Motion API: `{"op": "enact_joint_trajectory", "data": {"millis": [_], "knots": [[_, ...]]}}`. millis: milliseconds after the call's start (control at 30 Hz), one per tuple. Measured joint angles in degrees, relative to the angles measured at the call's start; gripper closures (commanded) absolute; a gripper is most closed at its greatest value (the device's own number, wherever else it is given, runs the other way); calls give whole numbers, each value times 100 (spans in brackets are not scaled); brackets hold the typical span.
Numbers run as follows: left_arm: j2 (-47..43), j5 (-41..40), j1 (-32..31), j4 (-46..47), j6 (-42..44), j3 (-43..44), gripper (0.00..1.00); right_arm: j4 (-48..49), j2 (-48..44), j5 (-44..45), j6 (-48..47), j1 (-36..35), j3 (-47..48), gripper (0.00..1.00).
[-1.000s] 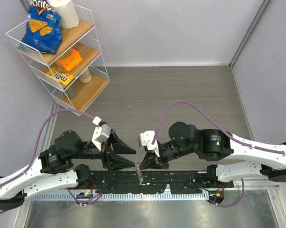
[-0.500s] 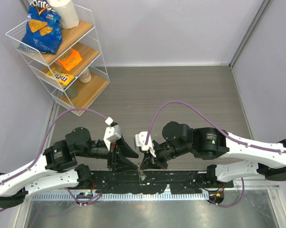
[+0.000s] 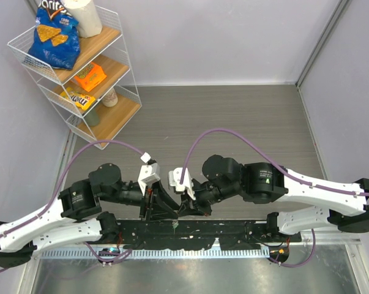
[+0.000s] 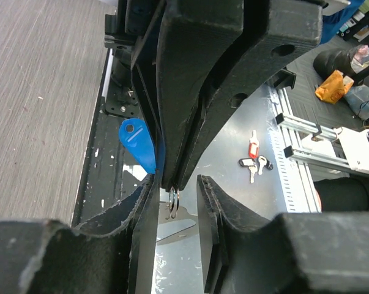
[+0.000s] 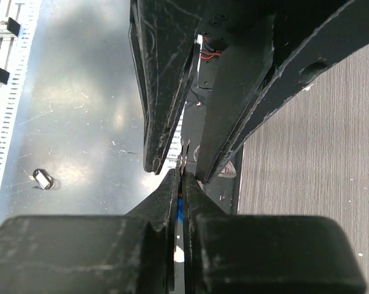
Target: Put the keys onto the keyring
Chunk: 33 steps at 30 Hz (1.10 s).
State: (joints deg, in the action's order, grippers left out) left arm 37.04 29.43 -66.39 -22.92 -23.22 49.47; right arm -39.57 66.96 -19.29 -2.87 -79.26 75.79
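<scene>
**A:** What is the right gripper doing?

**B:** We are seeing it pinching tight, its two black fingers pressing together on the blue-headed key. The blue plastic head is sticking out to one side of the fingers. A blue sliver is showing between them in the right wrist view.

**A:** And the keyring?

**B:** The keyring is showing as a thin metal loop hanging just under the right gripper's tips. We are not making out whether the fingers are gripping it too.

**A:** How is the left gripper standing?

**B:** We are finding it spread open, with one finger on each side of the right gripper's tips and the loop.

**A:** What is lying around them?

**B:** Both grippers are meeting over the black rail at the near edge of the wood-grain table. On a metal sheet below, a small bunch of keys, one red-headed, is lying well apart. From above, we are also seeing a white wire shelf rack at the far left, holding a blue Doritos bag.
</scene>
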Motion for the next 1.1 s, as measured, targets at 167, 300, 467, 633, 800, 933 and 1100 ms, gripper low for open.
{"op": "enact_joint_trajectory", "data": {"millis": [167,300,467,633,800,933,1100], "knots": [[46,35,0,-17,50,0,67,-17,20,-2,0,35,52,95],[52,31,0,-83,116,2,69,-33,20,-9,0,63,63,95],[50,-13,0,-192,146,15,71,-48,20,-13,2,74,63,95],[22,-92,0,-264,170,55,73,-92,20,-13,2,92,63,95],[15,-140,0,-269,232,103,76,-107,20,-11,2,101,63,95],[13,-142,0,-269,260,105,78,-125,20,-13,2,101,63,95],[48,-142,0,-273,267,109,78,-125,20,-13,2,101,63,95]]}}
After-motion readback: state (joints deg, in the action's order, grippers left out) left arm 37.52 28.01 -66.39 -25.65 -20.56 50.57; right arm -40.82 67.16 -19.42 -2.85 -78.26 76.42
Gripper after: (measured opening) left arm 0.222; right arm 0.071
